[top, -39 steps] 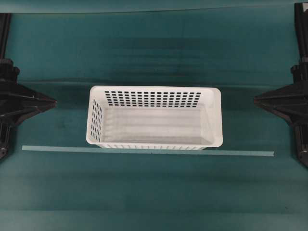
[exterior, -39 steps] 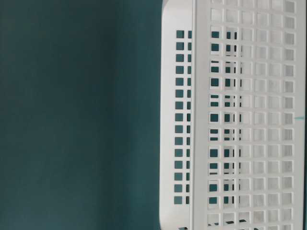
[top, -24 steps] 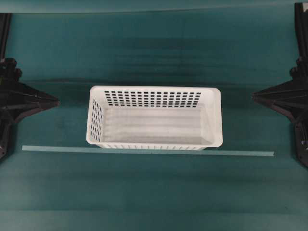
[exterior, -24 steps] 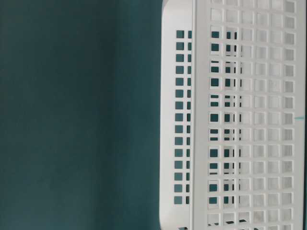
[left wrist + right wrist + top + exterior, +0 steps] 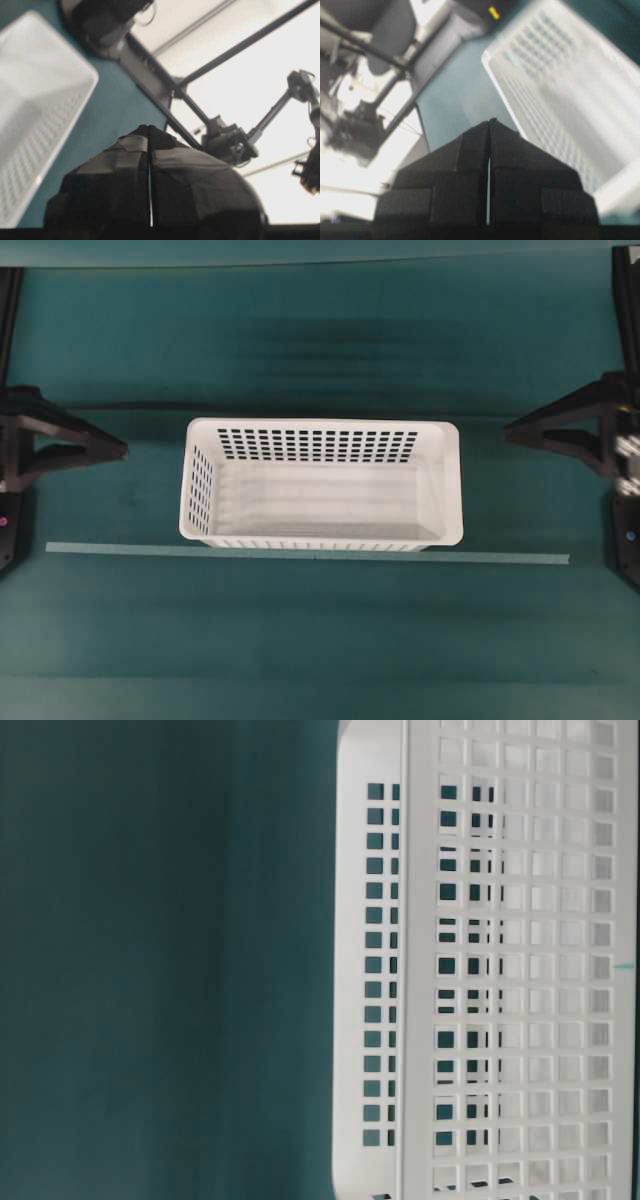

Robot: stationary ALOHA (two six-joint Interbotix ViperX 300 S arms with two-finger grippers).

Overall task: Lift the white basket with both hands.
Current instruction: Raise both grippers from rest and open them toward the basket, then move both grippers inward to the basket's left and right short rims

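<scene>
White basket (image 5: 320,485): unmoved, centre. Left gripper (image 5: 122,451), nine o'clock, right gripper (image 5: 508,432), three o'clock: both pressed closed, empty, tips newly advanced inward; approach under way.

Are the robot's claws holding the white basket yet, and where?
Nothing is held. The left end effector and the right end effector are both shut and empty, each apart from an end of the white basket.
</scene>
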